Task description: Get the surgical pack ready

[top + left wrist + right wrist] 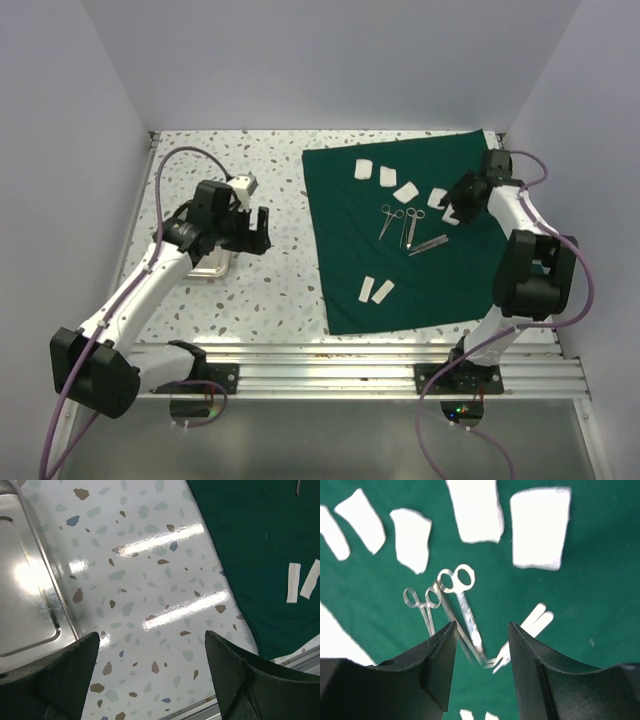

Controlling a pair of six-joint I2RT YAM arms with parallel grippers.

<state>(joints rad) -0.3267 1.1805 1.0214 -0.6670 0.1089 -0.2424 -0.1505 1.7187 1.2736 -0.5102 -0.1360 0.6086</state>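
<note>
The dark green drape [400, 260] lies flat on the right half of the table. On it are two steel scissor-like instruments [398, 222], tweezers [428, 245] and several white gauze pieces [406, 191]. The steel tray [205, 266] sits left of the drape, partly under my left arm. My left gripper [255, 230] hovers open over bare tabletop between tray [25, 580] and drape [260, 550]. My right gripper [455, 200] hangs above the drape's far right, its jaws part-way apart with nothing between them. In its wrist view the scissors [462, 597] and tweezers [532, 622] lie beyond the fingertips.
Speckled tabletop [270, 290] separates the tray and the drape. Two narrow gauze strips [376, 291] lie near the drape's front edge. White walls enclose the table on three sides, and an aluminium rail [330, 365] runs along the near edge.
</note>
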